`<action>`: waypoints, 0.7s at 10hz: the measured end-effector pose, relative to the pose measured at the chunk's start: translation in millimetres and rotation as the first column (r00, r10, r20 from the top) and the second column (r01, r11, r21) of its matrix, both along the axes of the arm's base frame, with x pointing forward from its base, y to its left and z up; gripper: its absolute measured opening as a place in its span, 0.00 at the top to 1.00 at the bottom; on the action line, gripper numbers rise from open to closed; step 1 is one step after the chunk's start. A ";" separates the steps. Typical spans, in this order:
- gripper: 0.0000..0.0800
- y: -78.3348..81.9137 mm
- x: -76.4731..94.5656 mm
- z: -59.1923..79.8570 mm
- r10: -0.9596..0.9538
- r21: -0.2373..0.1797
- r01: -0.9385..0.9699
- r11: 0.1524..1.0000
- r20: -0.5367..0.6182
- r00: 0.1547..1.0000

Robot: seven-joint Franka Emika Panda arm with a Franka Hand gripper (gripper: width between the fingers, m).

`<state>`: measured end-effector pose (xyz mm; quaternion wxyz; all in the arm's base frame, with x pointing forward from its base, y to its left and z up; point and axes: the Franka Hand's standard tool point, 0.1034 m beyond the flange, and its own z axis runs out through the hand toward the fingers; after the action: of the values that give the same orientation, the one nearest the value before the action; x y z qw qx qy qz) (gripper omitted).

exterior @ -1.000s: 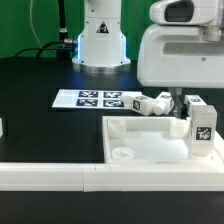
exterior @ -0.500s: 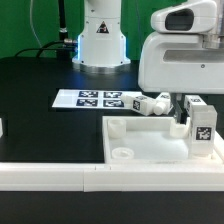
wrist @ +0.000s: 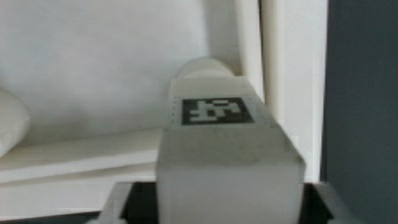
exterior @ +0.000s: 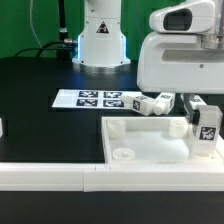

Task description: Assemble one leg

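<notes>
My gripper (exterior: 203, 117) is shut on a white leg (exterior: 207, 129) with black-and-white tags. It holds the leg upright over the corner of the large flat white panel (exterior: 150, 145) on the exterior view's right. In the wrist view the leg (wrist: 222, 135) fills the middle, clamped between the dark jaws of the gripper (wrist: 222, 203), with the panel (wrist: 89, 100) behind it. Whether the leg's lower end touches the panel is hidden. A second leg (exterior: 153, 103) lies on its side beyond the panel.
The marker board (exterior: 98, 98) lies on the black table behind the panel. A white rail (exterior: 100, 176) runs along the front. A round socket (exterior: 122, 155) shows in the panel's near corner. A small white part (exterior: 2, 127) sits at the exterior view's left edge.
The gripper has moved down slightly, and the held leg has shifted slightly toward the exterior view's right. The panel has also shifted and turned slightly.
</notes>
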<state>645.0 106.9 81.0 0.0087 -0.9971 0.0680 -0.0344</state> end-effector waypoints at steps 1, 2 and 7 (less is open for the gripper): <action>0.64 -0.3 -0.4 -0.4 -0.025 0.002 0.025 1.000 -0.001 1.000; 0.64 -0.9 1.1 -0.5 -0.104 0.008 0.104 0.995 0.030 0.994; 0.64 -5.7 0.0 -2.3 -0.742 0.096 0.739 0.666 -0.009 0.670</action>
<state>645.1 101.2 78.7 0.0408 -0.8814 0.4682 -0.0471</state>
